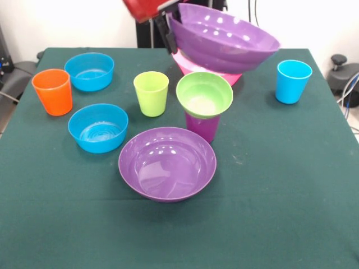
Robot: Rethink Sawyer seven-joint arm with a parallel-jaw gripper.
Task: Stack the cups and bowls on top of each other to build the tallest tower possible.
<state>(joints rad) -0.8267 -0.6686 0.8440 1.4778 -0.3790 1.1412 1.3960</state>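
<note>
fingers (170, 28) clamp rim | purple bowl (227, 36) tilted, glossy, wide, shallow

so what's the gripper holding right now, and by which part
A wide purple bowl, lifted and tilted above the pink bowl. The gripper has it by the rim, at the picture's left edge of the bowl.
</note>
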